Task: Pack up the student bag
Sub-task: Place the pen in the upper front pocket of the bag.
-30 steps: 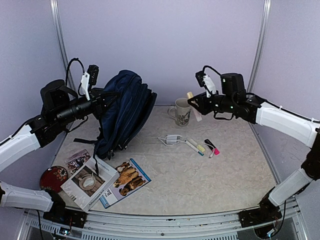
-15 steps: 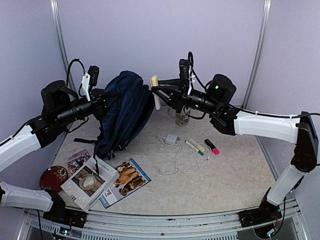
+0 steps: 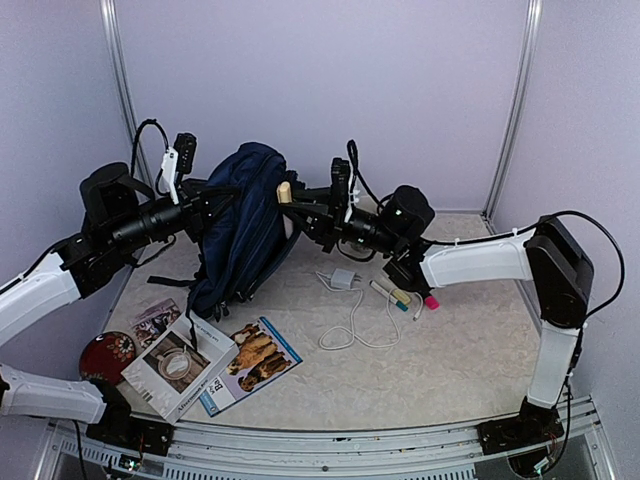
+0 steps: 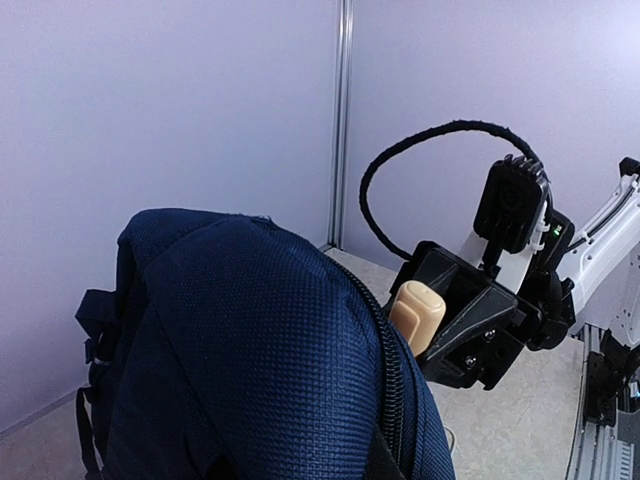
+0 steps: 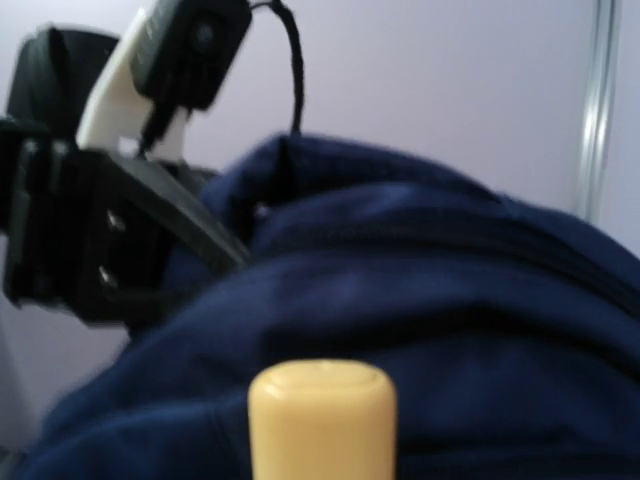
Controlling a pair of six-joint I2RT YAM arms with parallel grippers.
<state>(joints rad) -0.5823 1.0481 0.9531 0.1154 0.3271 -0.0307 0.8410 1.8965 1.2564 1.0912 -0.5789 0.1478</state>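
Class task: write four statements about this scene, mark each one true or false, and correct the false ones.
1. The jaws of the right gripper hold a cream stick beside the student bag. True.
2. The student bag lies flat on the table. False: it stands upright.
3. A white charger with its cable lies on the table. True.
4. The magazines are inside the bag. False: they lie on the table in front of it.
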